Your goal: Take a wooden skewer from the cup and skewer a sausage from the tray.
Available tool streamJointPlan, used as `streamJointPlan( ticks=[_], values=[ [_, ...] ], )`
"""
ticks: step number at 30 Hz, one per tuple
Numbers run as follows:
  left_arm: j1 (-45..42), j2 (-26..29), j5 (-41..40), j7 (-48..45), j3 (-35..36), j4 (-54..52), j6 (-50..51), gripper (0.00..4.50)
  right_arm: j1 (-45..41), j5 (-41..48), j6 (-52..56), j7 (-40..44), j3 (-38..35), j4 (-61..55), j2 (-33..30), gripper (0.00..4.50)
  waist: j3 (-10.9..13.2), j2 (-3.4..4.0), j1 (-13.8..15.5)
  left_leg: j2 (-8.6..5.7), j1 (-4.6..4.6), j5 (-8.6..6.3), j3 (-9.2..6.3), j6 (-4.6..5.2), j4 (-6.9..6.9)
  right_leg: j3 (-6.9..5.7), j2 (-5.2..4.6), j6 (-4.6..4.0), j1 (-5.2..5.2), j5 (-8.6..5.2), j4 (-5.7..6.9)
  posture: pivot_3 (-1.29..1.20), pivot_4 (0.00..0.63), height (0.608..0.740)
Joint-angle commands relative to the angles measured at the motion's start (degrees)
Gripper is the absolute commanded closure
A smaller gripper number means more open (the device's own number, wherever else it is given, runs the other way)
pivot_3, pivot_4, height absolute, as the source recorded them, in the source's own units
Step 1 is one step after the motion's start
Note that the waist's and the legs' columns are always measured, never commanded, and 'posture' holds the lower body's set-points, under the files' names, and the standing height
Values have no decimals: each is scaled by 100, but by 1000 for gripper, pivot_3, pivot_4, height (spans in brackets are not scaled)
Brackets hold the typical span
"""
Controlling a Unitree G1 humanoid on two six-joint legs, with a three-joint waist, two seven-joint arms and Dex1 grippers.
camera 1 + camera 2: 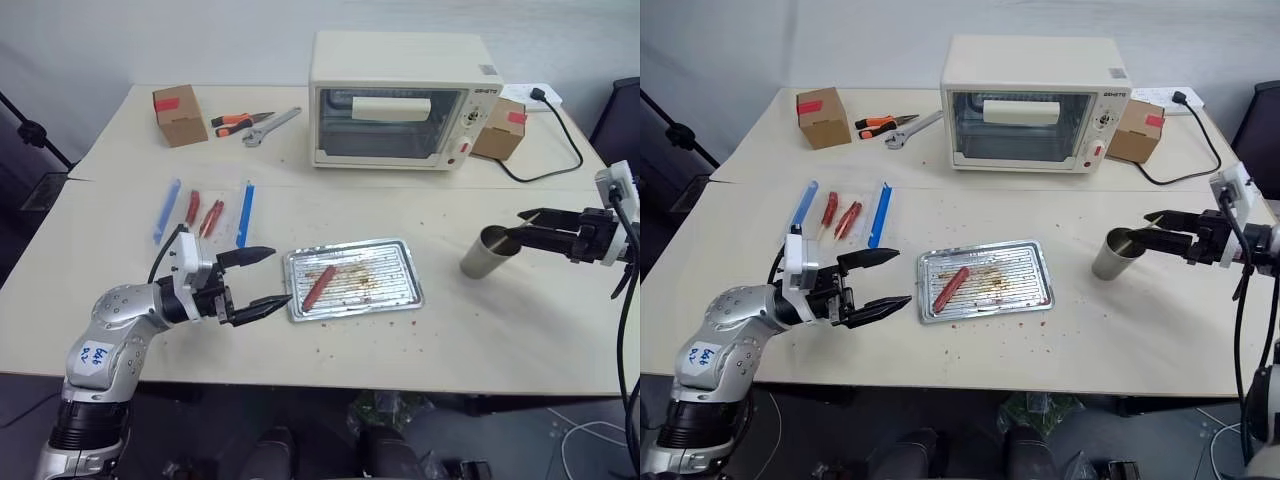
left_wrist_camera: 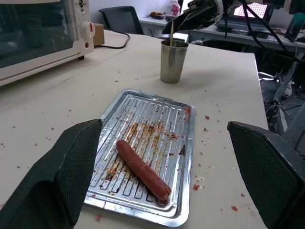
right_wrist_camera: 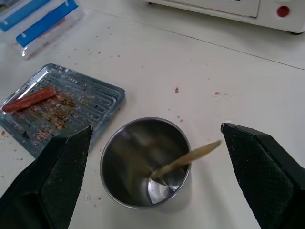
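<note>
The silver tray (image 1: 392, 288) lies in the middle of the table with one red-brown sausage (image 1: 320, 286) on its left half. My left gripper (image 1: 280, 275) is open just left of the tray, pointing at it, with nothing between its fingers. To the right stands the metal cup (image 1: 487, 252), and a wooden skewer (image 3: 188, 156) leans inside it, its end poking past the rim. My right gripper (image 1: 517, 228) is open, hovering just above and to the right of the cup's rim, with the skewer's end between its fingers.
A cream toaster oven (image 1: 400, 100) stands at the back, with its black cable (image 1: 545, 165) trailing right. Cardboard boxes (image 1: 180, 115) (image 1: 500, 130) and hand tools (image 1: 255, 123) lie behind. A clear holder with blue strips (image 1: 205, 212) and red sausages sits left of the tray. Crumbs dot the table.
</note>
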Motion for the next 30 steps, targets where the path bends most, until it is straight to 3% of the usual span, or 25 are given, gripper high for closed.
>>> streamJointPlan(
  ticks=[1,14,18,25,30],
  values=[
    [63,41,-86,53,166,-239,-42,0,-210,-150,-178,212,-103,192,28,401,0,0,4,0,0,0,-1,0,0,-1,1,0,1,0,0,0,150,740],
    [-168,-70,44,5,44,43,-241,0,-194,-294,-419,287,-373,272,9,4459,0,1,1,-1,-11,0,-1,0,7,-4,1,0,-7,0,2,0,150,740],
    [-237,-83,18,-94,-9,143,-249,0,-391,-144,-108,400,-625,21,-230,4459,-1,1,2,-1,-17,0,-1,0,11,-9,1,1,-10,1,4,0,150,740],
    [-295,-91,-73,-181,55,249,-237,0,-1090,593,2159,997,-574,-909,-900,4459,10,28,0,0,-39,0,-6,0,18,-5,1,1,-31,1,7,0,150,740],
    [-281,-366,-116,-165,-54,99,-385,0,-1036,1675,3631,746,-904,-1930,-582,4459,12,26,11,0,-39,-1,-7,0,17,-4,1,1,-29,1,6,0,150,740]
  ],
)
